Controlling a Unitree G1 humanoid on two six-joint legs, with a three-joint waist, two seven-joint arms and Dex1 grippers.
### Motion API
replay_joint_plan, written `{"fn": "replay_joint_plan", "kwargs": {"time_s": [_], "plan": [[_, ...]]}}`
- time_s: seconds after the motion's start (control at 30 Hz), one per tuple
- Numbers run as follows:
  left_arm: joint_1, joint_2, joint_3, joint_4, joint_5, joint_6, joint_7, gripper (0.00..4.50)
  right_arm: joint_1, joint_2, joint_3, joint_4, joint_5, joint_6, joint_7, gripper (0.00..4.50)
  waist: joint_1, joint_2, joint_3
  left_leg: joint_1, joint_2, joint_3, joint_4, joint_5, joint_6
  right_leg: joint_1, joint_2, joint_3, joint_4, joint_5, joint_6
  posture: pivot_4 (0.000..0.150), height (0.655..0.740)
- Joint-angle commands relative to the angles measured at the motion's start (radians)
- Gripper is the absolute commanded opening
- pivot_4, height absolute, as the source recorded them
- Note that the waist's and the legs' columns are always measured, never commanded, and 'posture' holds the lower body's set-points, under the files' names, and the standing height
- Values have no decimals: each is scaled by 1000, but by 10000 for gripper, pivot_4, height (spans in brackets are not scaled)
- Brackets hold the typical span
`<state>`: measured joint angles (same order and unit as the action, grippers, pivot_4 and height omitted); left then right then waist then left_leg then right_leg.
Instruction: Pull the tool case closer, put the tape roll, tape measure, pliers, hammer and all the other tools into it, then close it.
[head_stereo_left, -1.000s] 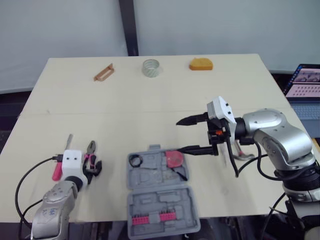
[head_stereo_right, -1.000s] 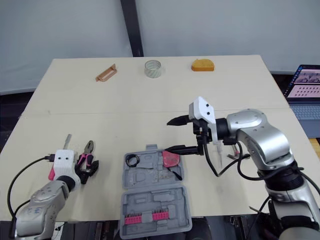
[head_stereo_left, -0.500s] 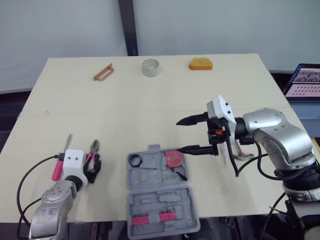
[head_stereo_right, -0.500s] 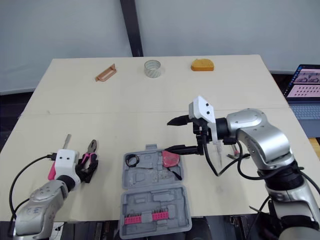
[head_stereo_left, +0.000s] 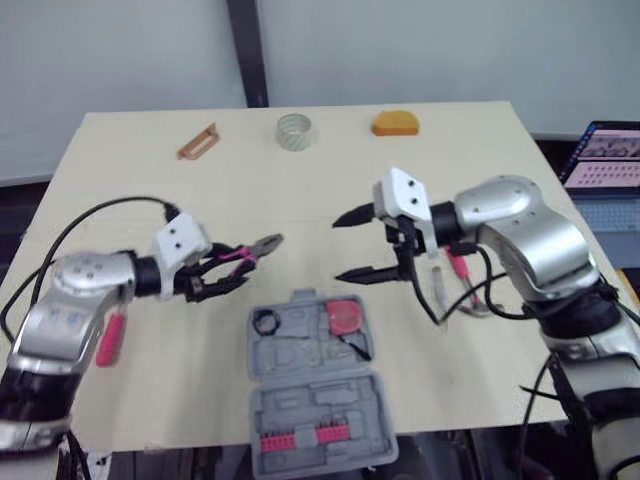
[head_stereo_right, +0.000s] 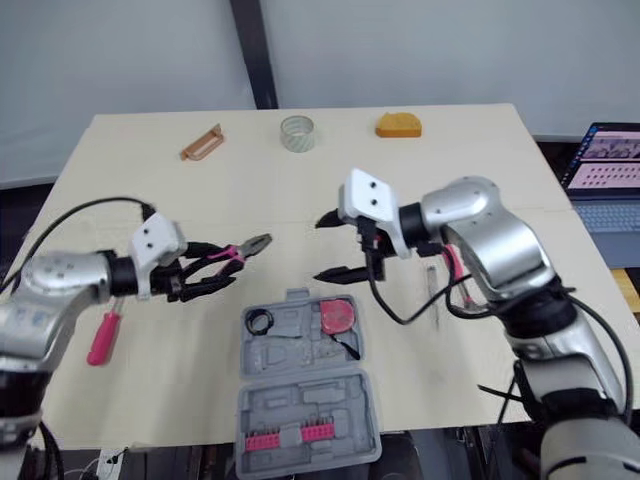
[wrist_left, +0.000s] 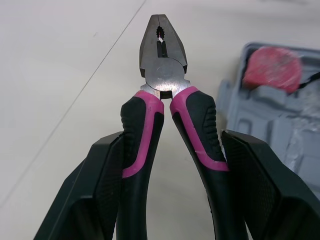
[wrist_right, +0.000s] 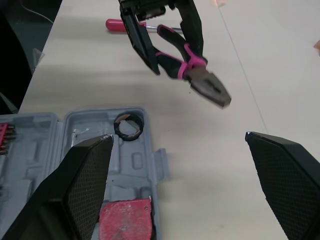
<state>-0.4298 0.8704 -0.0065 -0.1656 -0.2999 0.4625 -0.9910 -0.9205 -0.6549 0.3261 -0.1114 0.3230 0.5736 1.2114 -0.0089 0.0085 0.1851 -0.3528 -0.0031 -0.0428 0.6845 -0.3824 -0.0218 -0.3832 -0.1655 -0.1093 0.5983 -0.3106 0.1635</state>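
Up off the pale wooden table (head_stereo_left: 300, 200) since a moment ago come the black-and-pink-handled pliers (wrist_left: 162, 80), which had been lying to the left of the open grey plastic tool case (head_stereo_left: 300, 395). Now the left gripper (head_stereo_left: 228, 270) has them clenched by both handles, one black finger pressed on each, and holds them in the air just past the case's far left corner, steel nose closed and aimed to the right. The pink-handled screwdriver (head_stereo_left: 108, 338) they lay beside is on the table to the case's left, its shaft covered by the left arm. The right gripper (head_stereo_left: 338, 250) hovers beyond the case's far right corner, fingers spread wide and gripping nothing. Behind its forearm a pink-handled tool (head_stereo_left: 457, 268) lies mostly covered, too hidden to name. Inside the case's far half sit a small black ring (head_stereo_left: 266, 322) and a red disc (head_stereo_left: 345, 316); a row of red bits (head_stereo_left: 305, 435) lines the near half. Well beyond the case, along the table's far edge, are a brown strip-like object (head_stereo_left: 197, 142) I can't identify, a clear tape roll (head_stereo_left: 296, 132) and an orange-yellow sponge-like block (head_stereo_left: 396, 124).
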Motion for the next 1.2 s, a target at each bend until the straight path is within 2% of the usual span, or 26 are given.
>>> {"fn": "replay_joint_plan", "kwargs": {"time_s": [0.03,0.2,0.83,0.93,1.1,1.13,1.2], "plan": [[-95,-21,-76,26,17,-44,-78,25967,-50,29,50,7,-58,5,-8,45000,-11,0,0,0,0,0,-1,0,0,-1,0,-1,2,0,0,1500,7400],[-149,-52,-125,42,22,-56,-126,25967,-73,56,103,8,-106,34,-1,45000,-31,0,0,-3,1,1,-1,0,0,-11,0,-2,12,0,0,1500,7400],[-144,-92,-139,-12,24,-27,-131,25967,-73,124,169,75,-203,-4,11,45000,-29,0,0,-3,1,2,2,0,0,-11,-1,-2,14,0,0,1500,7400],[-142,-93,-139,-15,27,-24,-130,25967,-73,126,168,76,-207,-6,13,36184,-28,0,0,-3,1,2,2,0,0,-11,-1,-1,14,0,0,1500,7400],[-142,-99,-137,-23,19,-15,-122,25967,-69,128,169,76,-215,-9,16,11111,-28,0,0,-3,1,2,2,0,0,-11,-1,-1,14,0,0,1500,7400],[-142,-100,-138,-23,19,-15,-122,25967,-69,129,168,76,-217,-9,16,9548,-28,0,0,-3,1,2,2,0,0,-11,-1,-1,14,0,0,1500,7400],[-142,-101,-138,-24,18,-13,-122,25967,-68,132,164,72,-216,-7,15,9719,-28,0,0,-3,1,2,3,0,0,-11,-1,-1,14,0,0,1500,7400]]}}
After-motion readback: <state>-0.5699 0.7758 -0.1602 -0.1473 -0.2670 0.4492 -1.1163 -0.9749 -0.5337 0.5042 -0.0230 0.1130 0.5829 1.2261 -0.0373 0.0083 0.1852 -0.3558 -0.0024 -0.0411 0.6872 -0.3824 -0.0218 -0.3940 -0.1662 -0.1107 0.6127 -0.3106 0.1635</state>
